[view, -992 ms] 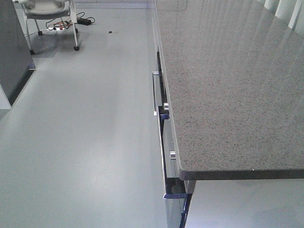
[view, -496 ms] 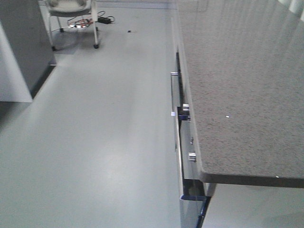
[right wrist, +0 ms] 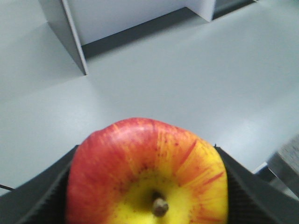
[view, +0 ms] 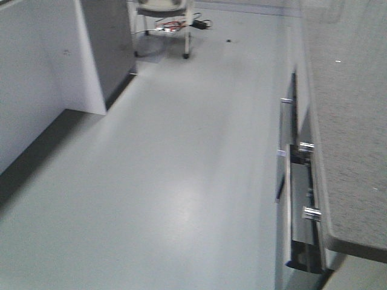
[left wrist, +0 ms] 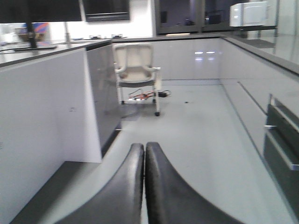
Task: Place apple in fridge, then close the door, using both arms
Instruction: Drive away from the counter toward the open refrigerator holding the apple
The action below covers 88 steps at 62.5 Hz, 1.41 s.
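Jaws of the right gripper (right wrist: 145, 196) are clenched on the apple (right wrist: 147, 158); the left gripper (left wrist: 144, 149) is pinched empty. Placing and door-closing are not yet done.

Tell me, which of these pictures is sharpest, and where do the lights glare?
Right wrist view: sharpest, the apple crisp with its stem and streaks, the floor behind soft. Front-facing view: blurred all over, a pale glare patch on the floor. Left wrist view: slightly soft, the left hand a dark blur up close, bright light spots on the far cabinets.
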Tool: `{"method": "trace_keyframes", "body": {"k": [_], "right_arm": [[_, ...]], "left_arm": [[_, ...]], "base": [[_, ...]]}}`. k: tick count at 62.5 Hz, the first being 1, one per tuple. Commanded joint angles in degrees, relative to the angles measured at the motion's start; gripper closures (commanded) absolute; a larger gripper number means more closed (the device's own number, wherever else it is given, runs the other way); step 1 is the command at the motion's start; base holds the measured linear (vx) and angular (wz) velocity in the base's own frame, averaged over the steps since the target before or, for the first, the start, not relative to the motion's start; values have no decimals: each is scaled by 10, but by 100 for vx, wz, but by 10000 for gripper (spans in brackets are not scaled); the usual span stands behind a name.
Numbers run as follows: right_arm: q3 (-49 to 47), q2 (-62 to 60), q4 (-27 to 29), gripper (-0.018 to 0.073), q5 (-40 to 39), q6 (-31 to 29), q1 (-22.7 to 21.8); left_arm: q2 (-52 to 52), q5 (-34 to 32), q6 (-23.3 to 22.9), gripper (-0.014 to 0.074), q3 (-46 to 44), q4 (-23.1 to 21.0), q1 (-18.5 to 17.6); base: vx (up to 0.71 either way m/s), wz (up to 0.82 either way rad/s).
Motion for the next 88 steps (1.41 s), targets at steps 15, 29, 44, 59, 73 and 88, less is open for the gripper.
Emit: {"method": "trace_keyframes", "body": {"k": [15, 29, 44, 59, 73, 88], "right_arm": [[-15, 7, 10, 204, -38, -3, 1], [-15, 7, 10, 204, -39, -3, 1], [-15, 7, 10, 204, -39, -5, 1], [-15, 7, 10, 204, -39, -5, 1], [-15, 7, 10, 204, -39, -5, 1], [-15, 7, 10, 204, -39, -5, 1]], "left_arm": [[-9, -40, -4, 603, 12, -1, 0], [-9, -40, -4, 603, 12, -1, 0], [-9, -40, -4, 603, 12, -1, 0], [-9, -40, -4, 603, 12, -1, 0], [-9, -40, -4, 603, 12, -1, 0], [-9, -40, -4, 603, 12, -1, 0]], "base": [[-2, 49], [-2, 48], [-2, 48], [-1, 48], [1, 47], [2, 47]]}}
